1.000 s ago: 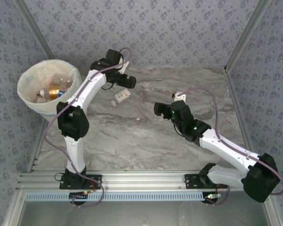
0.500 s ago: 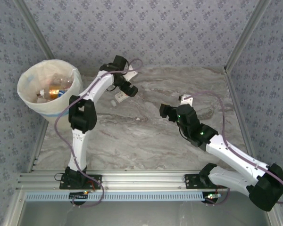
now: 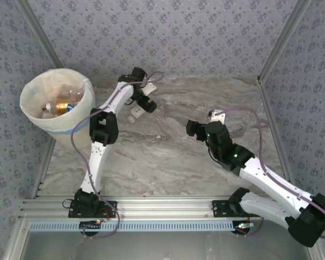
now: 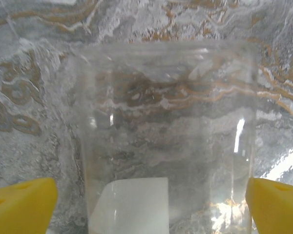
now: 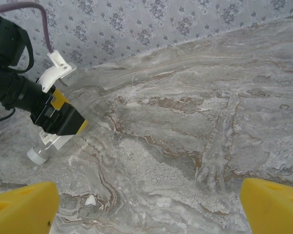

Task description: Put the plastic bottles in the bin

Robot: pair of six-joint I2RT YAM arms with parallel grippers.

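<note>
One clear plastic bottle (image 4: 171, 126) with a white label lies on the marble table, between my left gripper's (image 4: 151, 209) yellow fingers (image 4: 22, 207), which stand wide apart on either side of it. From above, that bottle (image 3: 134, 114) pokes out just below my left gripper (image 3: 146, 104), to the right of the bin (image 3: 51, 122). The bin is cream-white, bag-lined, and holds several bottles (image 3: 58, 104). In the right wrist view the same bottle (image 5: 53, 144) shows its white cap under the left gripper (image 5: 63, 121). My right gripper (image 5: 149, 209) hangs open over bare marble mid-table (image 3: 192, 128).
A small white scrap (image 5: 90, 200) lies on the marble between the arms. Patterned walls with metal frame posts (image 3: 276, 40) close in the table at the back and sides. The aluminium rail (image 3: 162, 208) runs along the near edge.
My left gripper has come down and forward over the bottle, its fingers now straddling it. My right gripper has drawn back slightly to the right.
</note>
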